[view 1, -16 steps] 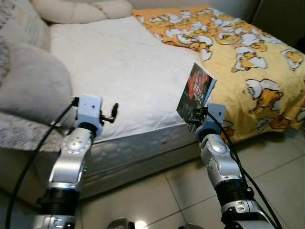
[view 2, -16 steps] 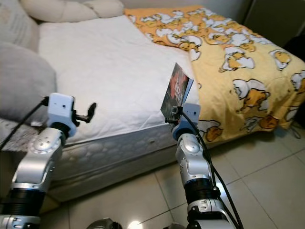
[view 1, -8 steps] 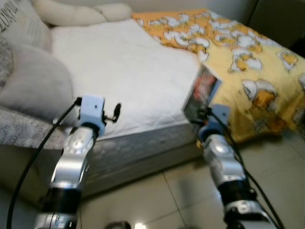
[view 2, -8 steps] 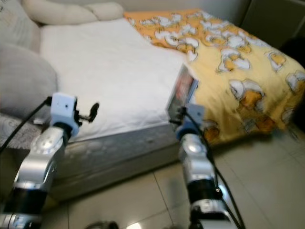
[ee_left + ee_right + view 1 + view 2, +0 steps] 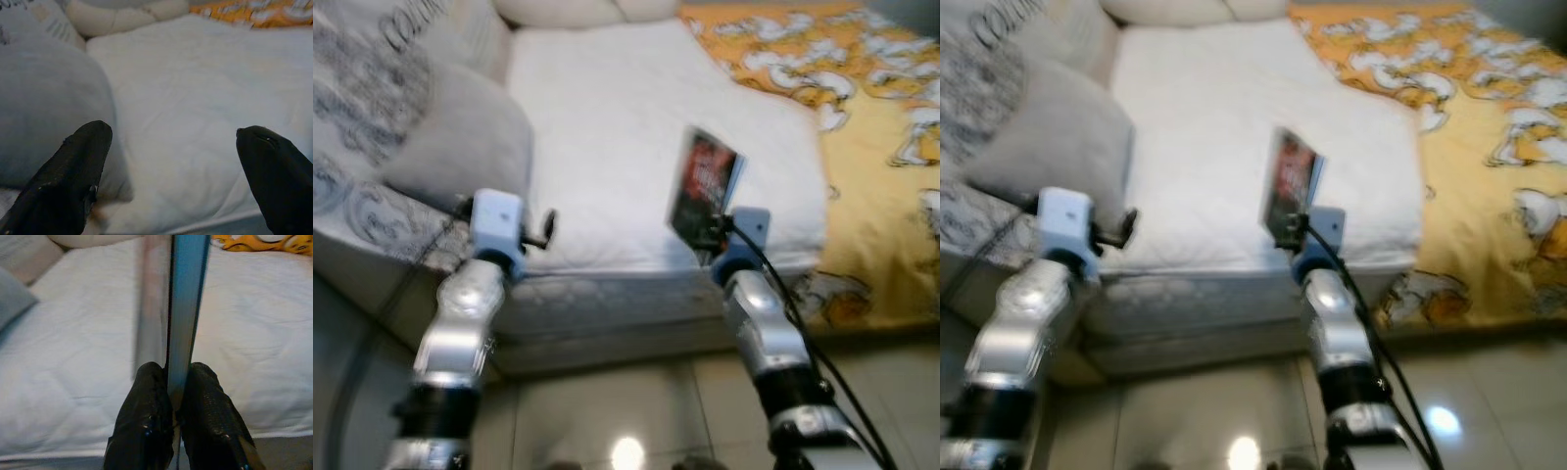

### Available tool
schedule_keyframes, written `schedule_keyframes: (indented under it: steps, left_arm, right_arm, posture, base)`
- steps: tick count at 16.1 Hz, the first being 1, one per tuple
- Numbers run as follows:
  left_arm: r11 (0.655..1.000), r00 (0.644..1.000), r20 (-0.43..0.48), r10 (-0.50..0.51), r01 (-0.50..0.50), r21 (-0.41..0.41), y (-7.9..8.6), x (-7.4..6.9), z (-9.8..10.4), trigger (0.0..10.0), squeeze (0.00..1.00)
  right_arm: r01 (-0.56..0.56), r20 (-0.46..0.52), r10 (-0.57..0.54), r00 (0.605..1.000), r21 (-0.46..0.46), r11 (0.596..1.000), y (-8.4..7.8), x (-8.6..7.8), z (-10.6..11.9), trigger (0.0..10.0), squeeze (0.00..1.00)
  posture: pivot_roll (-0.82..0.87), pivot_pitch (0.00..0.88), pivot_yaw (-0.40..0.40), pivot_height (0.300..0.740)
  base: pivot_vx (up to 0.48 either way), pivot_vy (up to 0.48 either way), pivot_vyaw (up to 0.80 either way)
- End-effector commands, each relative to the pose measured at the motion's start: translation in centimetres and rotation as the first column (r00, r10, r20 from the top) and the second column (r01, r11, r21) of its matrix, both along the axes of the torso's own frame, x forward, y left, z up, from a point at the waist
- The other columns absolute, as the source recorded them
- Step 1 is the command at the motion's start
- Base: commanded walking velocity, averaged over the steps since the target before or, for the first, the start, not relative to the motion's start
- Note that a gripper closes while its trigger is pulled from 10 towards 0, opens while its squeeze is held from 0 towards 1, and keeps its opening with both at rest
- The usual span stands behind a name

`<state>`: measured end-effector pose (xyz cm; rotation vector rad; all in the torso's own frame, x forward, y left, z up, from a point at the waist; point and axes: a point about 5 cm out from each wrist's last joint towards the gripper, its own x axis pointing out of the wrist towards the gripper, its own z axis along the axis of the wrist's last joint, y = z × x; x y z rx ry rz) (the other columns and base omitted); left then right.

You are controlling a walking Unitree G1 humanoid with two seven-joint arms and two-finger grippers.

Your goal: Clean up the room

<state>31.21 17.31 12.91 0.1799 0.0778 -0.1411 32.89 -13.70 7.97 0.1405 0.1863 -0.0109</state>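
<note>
Black jaws of right gripper (image 5: pixel 173 396) clamped on book (image 5: pixel 703 191), held upright, long axis vertical, above white mattress (image 5: pixel 607 127) near edge; left gripper (image 5: pixel 171 161) jaws apart, empty, beside grey pillow (image 5: pixel 460 147); right arm nearer.

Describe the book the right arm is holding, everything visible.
The book is thin, with a dark cover printed in red; the print is too blurred to read. It stands upright, slightly tilted, clamped at its lower edge between the right end effector's fingers, held above the white mattress near its front edge.
</note>
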Motion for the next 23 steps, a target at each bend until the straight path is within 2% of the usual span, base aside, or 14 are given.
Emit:
schedule_keyframes:
  steps: [1,4,6,8,23]
  left_arm:
    - [1.0,1.0,0.015,0.013,-0.013,0.012,0.71,0.15,0.54,10.0,0.0]
    - [1.0,1.0,0.014,0.015,-0.016,0.01,0.74,0.16,0.51,10.0,0.0]
    - [1.0,1.0,0.013,0.017,-0.017,0.004,0.73,0.17,0.53,10.0,0.0]
    - [1.0,1.0,0.011,0.014,-0.014,0.001,0.68,0.15,0.5,10.0,0.0]
    - [0.999,1.0,-0.012,-0.018,0.017,-0.049,0.0,0.09,-0.04,10.0,0.0]
  right_arm:
    - [0.008,0.078,-0.008,0.997,0.004,1.0,-0.01,0.71,1.79,10.0,0.0]
    - [-0.011,0.078,0.011,0.997,-0.005,1.0,0.21,0.71,1.78,10.0,0.0]
    - [-0.063,0.08,0.065,0.995,-0.029,0.998,0.88,0.69,1.86,10.0,0.0]
    - [-0.065,0.083,0.067,0.994,-0.03,0.997,0.96,0.69,1.88,10.0,0.0]
    - [-0.075,0.088,0.08,0.993,-0.053,0.996,0.71,0.96,2.29,10.0,0.0]
  posture:
    - [0.0,0.0,-0.015,0.74]
    - [0.01,0.0,-0.017,0.74]
    - [0.01,0.0,-0.018,0.74]
    - [0.01,0.0,-0.018,0.74]
    - [-0.01,0.0,-0.011,0.74]
  base:
    - [0.307,0.0,0.0]
    - [0.316,0.0,0.0]
    - [0.334,0.0,0.75]
    - [0.337,0.0,0.71]
    - [0.335,0.0,0.0]
